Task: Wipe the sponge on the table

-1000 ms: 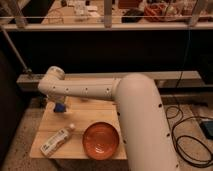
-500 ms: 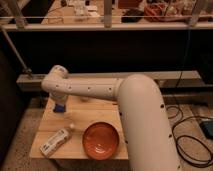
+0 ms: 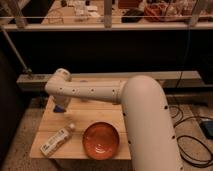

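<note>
My white arm reaches from the lower right across the table (image 3: 90, 112) to its far left corner. There my gripper (image 3: 59, 106) points down at the pale wooden planks. The small dark blue sponge (image 3: 58, 108) shows below the gripper's tip, resting on the tabletop. The wrist above hides most of the sponge and the gripper.
An orange plate (image 3: 101, 139) sits at the front middle of the table. A white bottle (image 3: 56, 141) lies on its side at the front left, with a small white cap (image 3: 71, 126) beside it. A grey bench rail (image 3: 175, 77) runs behind, and cables (image 3: 195, 145) lie on the floor to the right.
The wrist has shifted slightly away from the table's left edge, and the sponge has stayed about where it was. The plate and the bottle have not moved.
</note>
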You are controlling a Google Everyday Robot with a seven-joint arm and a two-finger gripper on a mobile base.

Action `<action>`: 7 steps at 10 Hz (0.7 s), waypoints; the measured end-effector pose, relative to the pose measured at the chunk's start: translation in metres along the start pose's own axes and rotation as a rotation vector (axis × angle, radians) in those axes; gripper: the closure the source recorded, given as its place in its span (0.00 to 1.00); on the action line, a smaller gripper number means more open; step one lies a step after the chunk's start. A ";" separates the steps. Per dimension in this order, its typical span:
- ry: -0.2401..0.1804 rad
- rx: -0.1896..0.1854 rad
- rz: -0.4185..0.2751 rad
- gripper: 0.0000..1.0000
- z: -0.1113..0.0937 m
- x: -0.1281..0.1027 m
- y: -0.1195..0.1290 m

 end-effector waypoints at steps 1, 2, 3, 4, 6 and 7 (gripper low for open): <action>-0.004 -0.002 0.005 1.00 0.004 0.000 0.003; -0.008 -0.002 0.005 1.00 0.007 -0.001 0.004; -0.017 -0.001 0.006 1.00 0.009 -0.002 0.007; -0.017 -0.001 0.011 1.00 0.009 0.001 0.016; -0.028 0.001 0.015 1.00 0.011 0.000 0.026; -0.034 0.002 0.018 1.00 0.010 0.001 0.030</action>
